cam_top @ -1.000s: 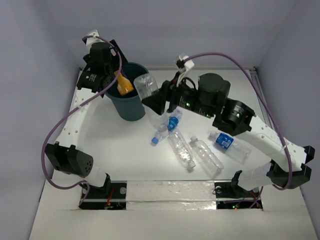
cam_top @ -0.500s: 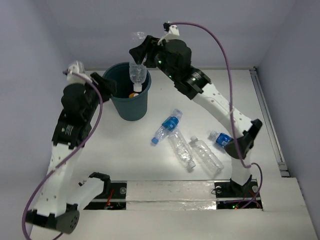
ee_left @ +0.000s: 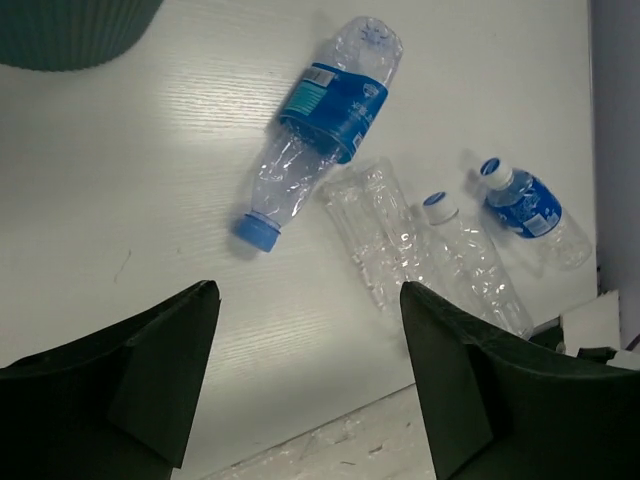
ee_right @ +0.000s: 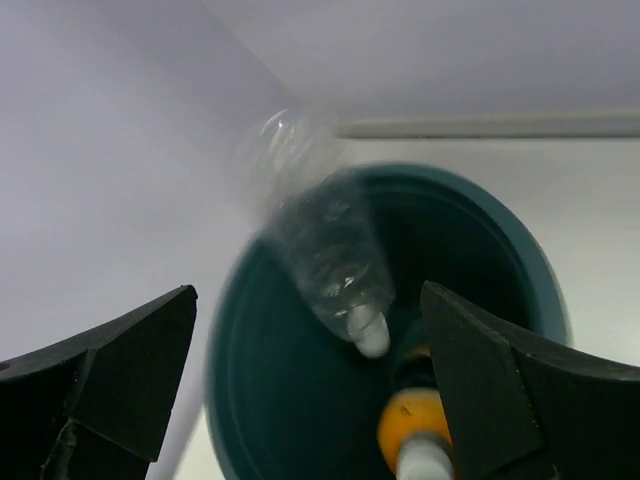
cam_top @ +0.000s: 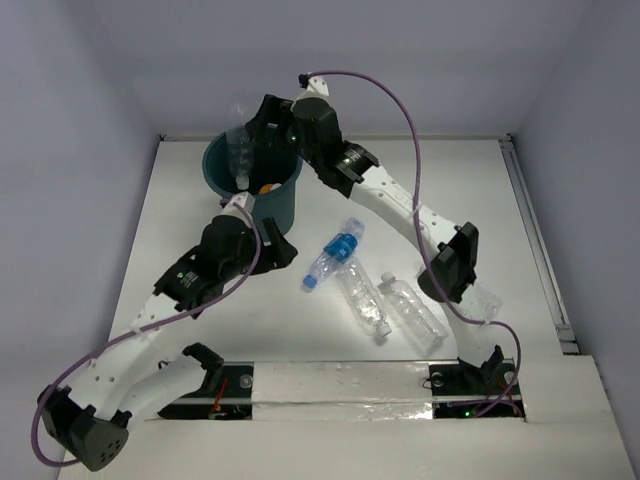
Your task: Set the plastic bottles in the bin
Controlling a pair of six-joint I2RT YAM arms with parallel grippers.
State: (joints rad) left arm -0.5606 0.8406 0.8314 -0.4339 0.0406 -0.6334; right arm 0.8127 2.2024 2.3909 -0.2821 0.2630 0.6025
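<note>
Bin [ee_right: 250, 420] was stocked: orange bottle [ee_right: 415, 425], clear bottle [ee_right: 325, 250] falling beneath spread right gripper [ee_right: 308, 300]; four bottles [ee_left: 330, 110] were left outside, left gripper [ee_left: 308, 300] spread, empty.

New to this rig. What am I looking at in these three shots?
Two robot arms are bolted at the near edge of a table. The top view looks down from behind them; the other two come from wrist cameras, dark fingers framing each shot. The left hand is open and empty above the table, where four bottles lie: two blue-labelled bottles and two plain clear bottles. The right hand is open over the teal bin; a blurred clear bottle, cap down, sits between its fingers untouched, apparently dropping in. An orange bottle lies inside.
</note>
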